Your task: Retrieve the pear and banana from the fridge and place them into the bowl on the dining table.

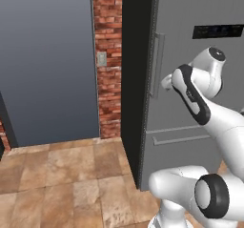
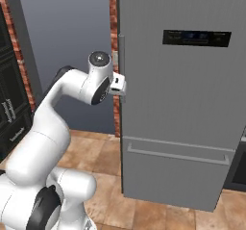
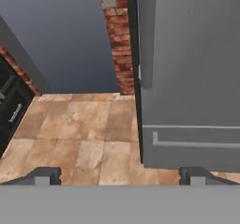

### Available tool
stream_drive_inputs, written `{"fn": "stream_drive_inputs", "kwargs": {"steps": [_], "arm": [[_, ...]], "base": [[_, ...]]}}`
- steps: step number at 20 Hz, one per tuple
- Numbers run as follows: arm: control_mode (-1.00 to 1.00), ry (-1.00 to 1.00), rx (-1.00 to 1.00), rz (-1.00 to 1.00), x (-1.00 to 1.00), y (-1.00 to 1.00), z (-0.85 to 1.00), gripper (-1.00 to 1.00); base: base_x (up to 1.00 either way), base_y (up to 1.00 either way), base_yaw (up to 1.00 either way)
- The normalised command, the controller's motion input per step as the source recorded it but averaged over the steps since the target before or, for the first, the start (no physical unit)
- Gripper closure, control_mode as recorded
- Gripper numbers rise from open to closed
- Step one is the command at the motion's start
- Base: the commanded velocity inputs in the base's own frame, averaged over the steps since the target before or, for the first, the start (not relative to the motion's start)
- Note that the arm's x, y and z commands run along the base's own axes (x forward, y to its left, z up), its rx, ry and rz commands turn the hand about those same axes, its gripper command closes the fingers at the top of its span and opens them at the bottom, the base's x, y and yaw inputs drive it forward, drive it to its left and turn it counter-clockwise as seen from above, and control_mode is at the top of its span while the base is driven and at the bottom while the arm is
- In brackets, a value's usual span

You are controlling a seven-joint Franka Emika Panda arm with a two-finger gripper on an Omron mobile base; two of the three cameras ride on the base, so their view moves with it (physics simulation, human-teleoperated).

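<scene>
**Grey fridge door shut, arm reaching for its handle**

Grey and tall, the fridge [image 2: 182,104] stood closed, its upper door and lower drawer both flush. The white arm had its end effector [image 2: 120,87] up beside the vertical bar handle [image 1: 157,65] at the door's left edge. In the hand view the two dark fingertips [image 3: 44,175] sat far apart at the bottom corners, so the jaws were spread wide and held nothing. From these angles it could not be told whether they touched the handle or only stood near it.

By my reading, this was the opening step: getting the door open. The pear and banana were presumably inside the fridge, hidden by the door. The next move would call for bringing the fingers either side of the bar, closing on it, then pulling in an arc about the hinge.

A black display panel [image 2: 196,38] sat high on the door; its faint markings were too blurred to read. No brand name was legible. A small grey switch plate [image 1: 101,58] sat on the brick wall [image 1: 108,79] beside the fridge.
</scene>
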Motion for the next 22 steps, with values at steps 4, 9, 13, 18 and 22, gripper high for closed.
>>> {"fn": "stream_drive_inputs", "kwargs": {"steps": [4, 9, 13, 18, 22], "arm": [[-1.00, -0.28, 0.00, 0.00, 0.29, -0.05, 0.00, -1.00], [-1.00, -0.03, 0.00, 0.00, 0.33, -0.26, 0.14, -1.00], [-1.00, 0.00, 0.00, 0.00, 0.45, -0.21, 0.16, -1.00], [-1.00, -0.03, 0.00, 0.00, 0.57, -0.02, 0.01, -1.00], [-1.00, -0.05, 0.00, 0.00, 0.63, 0.00, 0.00, -1.00]], "base": [[0.00, 0.00, 0.00], [0.00, 0.00, 0.00], [0.00, 0.00, 0.00], [0.00, 0.00, 0.00], [0.00, 0.00, 0.00]]}}
